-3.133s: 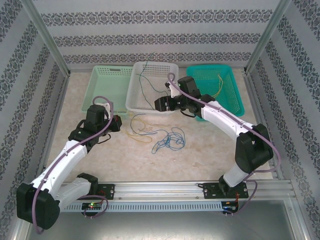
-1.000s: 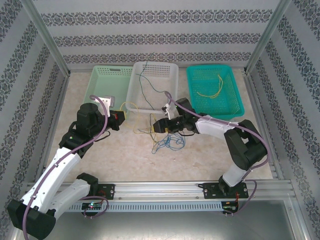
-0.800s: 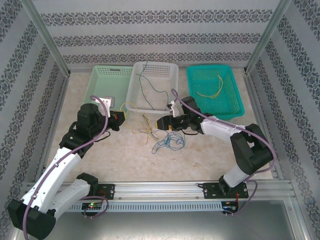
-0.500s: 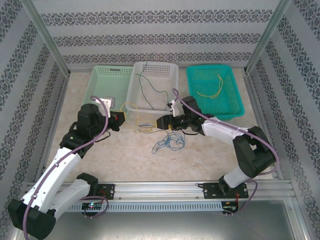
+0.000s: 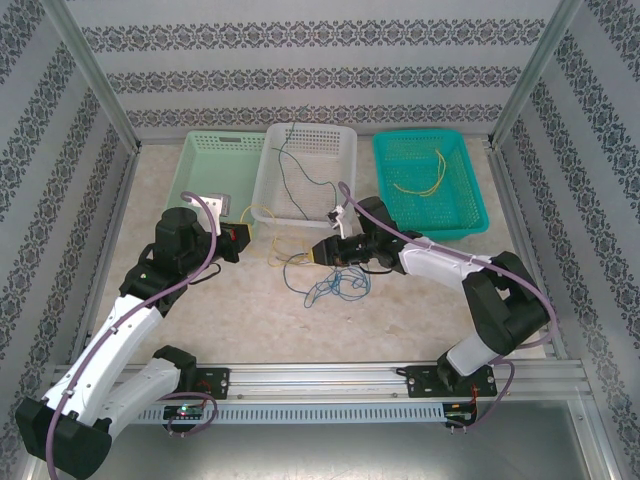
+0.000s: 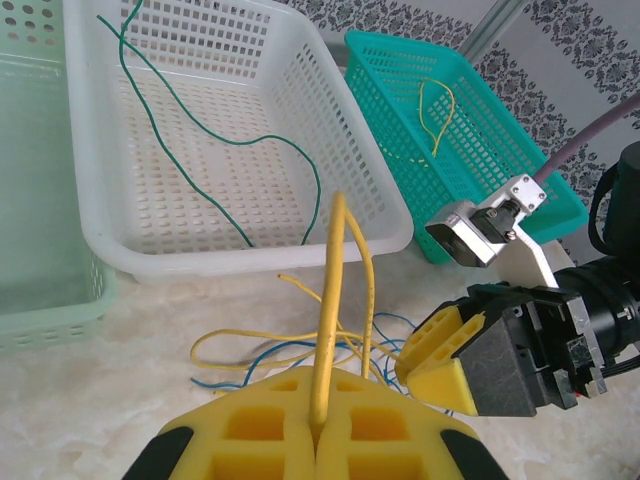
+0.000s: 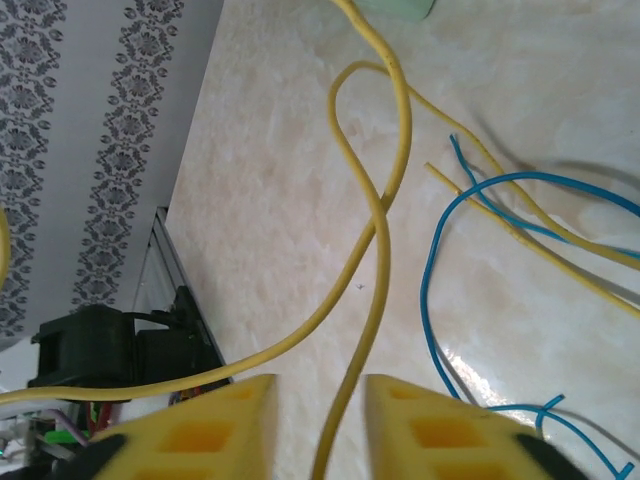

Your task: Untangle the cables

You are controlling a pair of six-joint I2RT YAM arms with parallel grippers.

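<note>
Sorting is, in our judgement, only partly done; one green cable (image 6: 240, 142) lies alone in the white basket (image 6: 250, 262), and one short yellow cable (image 5: 420, 188) lies alone in the teal basket (image 5: 430, 133); the pale green basket (image 5: 200, 175) holds no cable that we can see. What is left is the heap on the table (image 5: 250, 320), just in front of the white basket; there the blue cables (image 5: 338, 285) make a loose knot, and a long yellow cable (image 6: 325, 330) crosses among them. The left gripper (image 6: 318, 432) is closed tight on this long yellow cable, which rises from between its pads. The right gripper (image 7: 320, 400) hangs low over the table with a narrow gap between its jaws; a yellow strand (image 7: 385, 200), perhaps of the same cable, runs through this gap, but we do not see the pads pressing it. We judge that the yellow one must be drawn free of the blue ones, and the blue ones then separated.
</note>
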